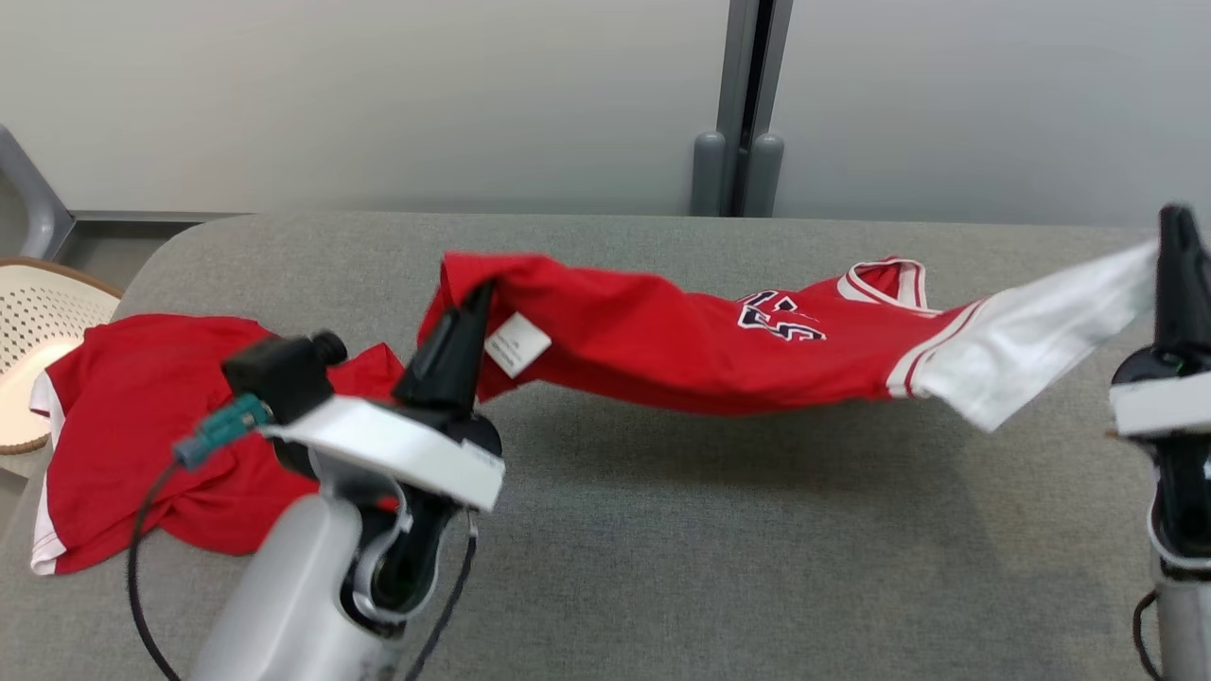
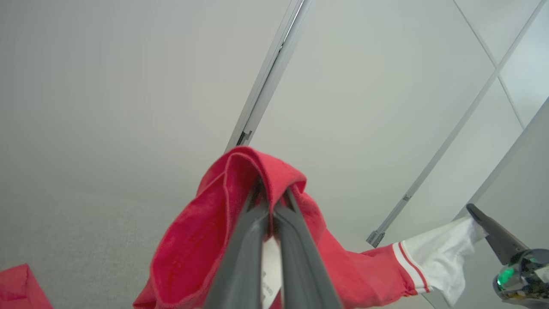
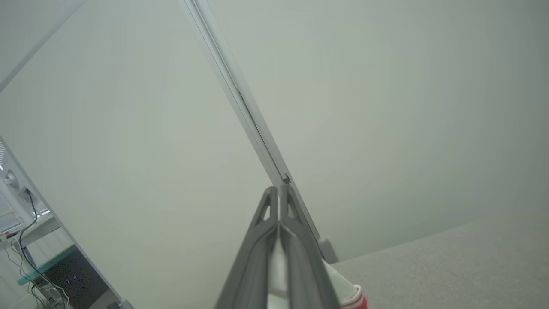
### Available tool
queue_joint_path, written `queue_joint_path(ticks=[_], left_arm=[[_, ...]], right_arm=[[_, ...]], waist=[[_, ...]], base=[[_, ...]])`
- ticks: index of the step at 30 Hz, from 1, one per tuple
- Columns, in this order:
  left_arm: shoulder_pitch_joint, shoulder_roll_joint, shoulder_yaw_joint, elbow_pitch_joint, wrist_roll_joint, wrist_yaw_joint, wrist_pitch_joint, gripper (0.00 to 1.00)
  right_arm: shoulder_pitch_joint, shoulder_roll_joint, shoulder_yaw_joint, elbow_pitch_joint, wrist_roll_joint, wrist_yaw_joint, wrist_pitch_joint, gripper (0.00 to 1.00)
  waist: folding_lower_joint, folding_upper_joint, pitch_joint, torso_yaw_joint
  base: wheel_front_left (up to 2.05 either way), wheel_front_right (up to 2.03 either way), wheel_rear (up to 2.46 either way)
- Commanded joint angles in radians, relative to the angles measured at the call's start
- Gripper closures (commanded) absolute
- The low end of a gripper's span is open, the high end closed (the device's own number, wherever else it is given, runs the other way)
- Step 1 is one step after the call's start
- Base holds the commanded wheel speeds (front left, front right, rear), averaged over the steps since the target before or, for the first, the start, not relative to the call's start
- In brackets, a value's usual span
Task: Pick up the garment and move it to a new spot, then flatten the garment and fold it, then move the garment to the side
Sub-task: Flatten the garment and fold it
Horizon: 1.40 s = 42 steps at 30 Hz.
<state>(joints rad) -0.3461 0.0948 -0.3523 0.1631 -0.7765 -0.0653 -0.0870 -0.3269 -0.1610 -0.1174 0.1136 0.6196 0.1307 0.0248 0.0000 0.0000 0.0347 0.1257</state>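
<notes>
Entry: one garment point(image 1: 662, 331), a red jersey with a white end point(image 1: 1041, 331), slung above the tabletop point(image 1: 662, 567) and sagging midway. One left gripper point(image 1: 481, 295), jaws pinching red cloth beside the label point(image 1: 516, 345). One right gripper point(image 1: 1176, 227), jaws pinching the white end. Handling (a judgement): draw the arms apart evenly and level, then lower so it lands flat. Also one second red garment point(image 1: 142, 426), crumpled at left, and one basket point(image 1: 38, 322).
</notes>
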Motion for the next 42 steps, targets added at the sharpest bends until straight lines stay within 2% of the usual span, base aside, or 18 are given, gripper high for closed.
queue_joint_path(ticks=[1, 5, 11, 16, 20, 22, 27, 33, 38, 42], left_arm=[[-0.054, 0.009, 0.02, -0.031, -0.021, 0.016, 0.03, 1.0], [-0.149, 0.023, 0.055, -0.079, -0.054, 0.053, 0.108, 1.0], [-0.297, 0.047, 0.1, -0.158, -0.078, 0.113, 0.204, 1.0], [-0.3, 0.048, 0.121, -0.239, -0.115, 0.153, 0.252, 1.0], [-0.248, 0.031, 0.117, -0.29, -0.159, 0.214, 0.316, 1.0], [-0.233, 0.053, 0.105, -0.311, -0.148, 0.231, 0.344, 1.0], [-0.202, 0.097, 0.086, -0.308, -0.116, 0.234, 0.374, 1.0], [-0.181, 0.104, 0.101, -0.267, -0.17, 0.241, 0.418, 1.0], [-0.238, 0.115, 0.098, -0.206, -0.216, 0.234, 0.496, 1.0], [-0.34, 0.122, 0.11, -0.121, -0.236, 0.235, 0.541, 1.0]], right_arm=[[-0.04, -0.008, -0.012, -0.024, 0.02, 0.0, 0.002, 1.0], [-0.132, 0.001, -0.059, -0.051, 0.019, 0.0, -0.005, 1.0], [-0.294, 0.036, -0.152, -0.106, -0.093, 0.0, 0.031, 1.0], [-0.353, 0.081, -0.212, -0.174, -0.148, 0.0, 0.136, 1.0], [-0.358, 0.099, -0.234, -0.221, -0.179, 0.0, 0.227, 1.0], [-0.36, 0.102, -0.24, -0.239, -0.193, 0.0, 0.259, 1.0], [-0.371, 0.107, -0.247, -0.246, -0.211, 0.0, 0.297, 1.0], [-0.396, 0.109, -0.27, -0.221, -0.221, 0.0, 0.299, 1.0], [-0.475, 0.094, -0.258, -0.156, -0.27, 0.0, 0.288, 1.0], [-0.587, 0.066, -0.198, -0.063, -0.307, 0.0, 0.252, 1.0]], waist=[[0.0, 0.0, -0.021, -0.006], [0.0, 0.0, -0.048, -0.015], [0.0, 0.0, -0.077, -0.04], [0.0, 0.0, -0.088, -0.064], [0.0, 0.0, -0.084, -0.081], [0.0, 0.0, -0.076, -0.09], [0.0, 0.0, -0.05, -0.109], [0.0, 0.0, -0.012, -0.121], [0.0, 0.0, 0.057, -0.127], [0.0, 0.0, 0.14, -0.136]], base=[[0.0, 0.0, 0.0], [0.0, 0.0, 0.0], [0.0, 0.0, 0.0], [0.0, 0.0, 0.0], [0.0, 0.0, 0.0], [0.0, 0.0, 0.0], [0.0, 0.0, 0.0], [0.0, 0.0, 0.0], [0.0, 0.0, 0.0], [0.0, 0.0, 0.0]])
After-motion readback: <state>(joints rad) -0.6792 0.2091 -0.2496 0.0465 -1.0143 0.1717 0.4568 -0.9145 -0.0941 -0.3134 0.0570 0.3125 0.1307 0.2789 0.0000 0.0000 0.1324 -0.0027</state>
